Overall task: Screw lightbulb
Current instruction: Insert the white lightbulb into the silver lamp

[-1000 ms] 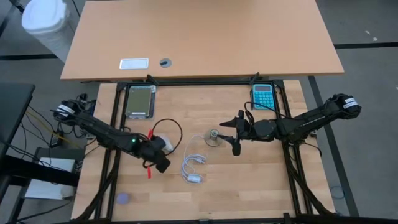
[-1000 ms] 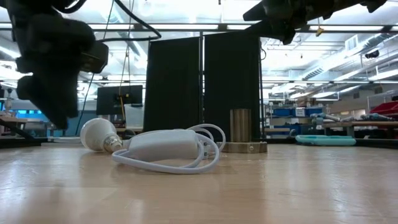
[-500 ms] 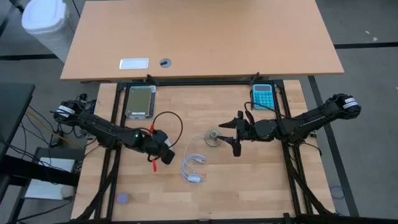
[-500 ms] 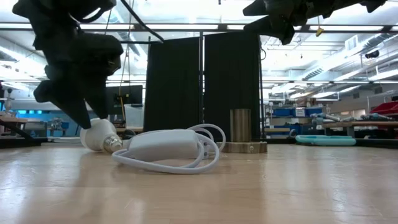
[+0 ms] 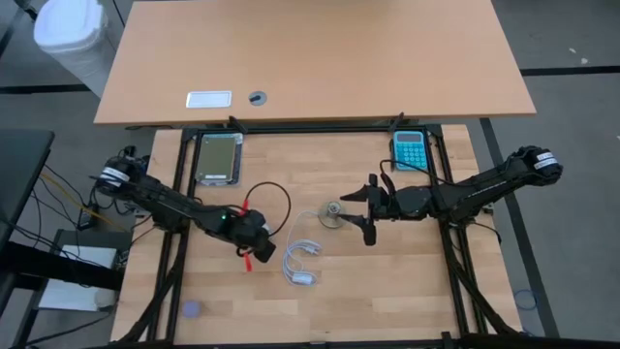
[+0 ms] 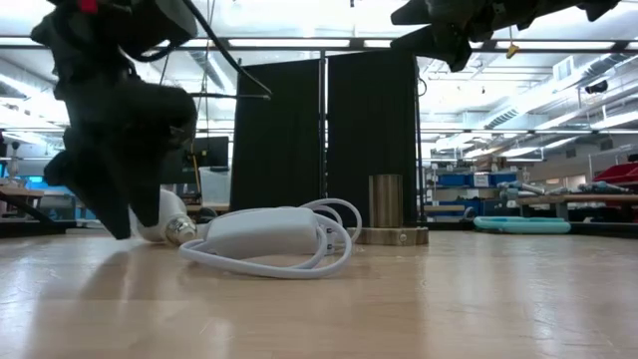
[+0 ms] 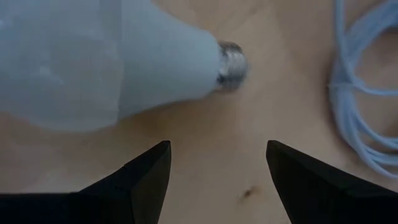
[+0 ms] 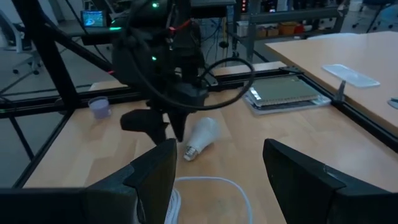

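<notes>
The wooden table (image 5: 387, 291) was the biggest thing, with a black frame around it. A bigger tan desk (image 5: 320, 58) stood past its far edge.

The left arm (image 5: 165, 202) reached in from the left side. The right arm (image 5: 475, 189) reached in from the right side.

The left gripper (image 5: 258, 248) was low over the table, near the middle and a bit to the left. Its two dark fingers (image 7: 140, 180) were spread wide, with nothing between them. The lightbulb (image 7: 93, 62) lay on its side on the wood, just past those fingers. Its silver screw end pointed toward the white cable (image 5: 300, 262). In the low view the lightbulb (image 6: 164, 217) sat right behind the left gripper (image 6: 105, 175), and I could not tell if they touched.

The right gripper (image 5: 366, 208) hung in the air, up off the table, right of the middle. Its fingers (image 8: 155, 177) were also wide apart and held nothing.

The white cable lay in loops on the table, with its flat white box at the front. The round metal socket (image 5: 332, 213) stood just beside the right gripper, between it and the cable.

A blue calculator (image 5: 409, 149) sat at the far edge of the table. A flat grey tray (image 5: 218, 157) sat at the far left. A small purple cup (image 5: 192, 309) stood near the front left corner.
</notes>
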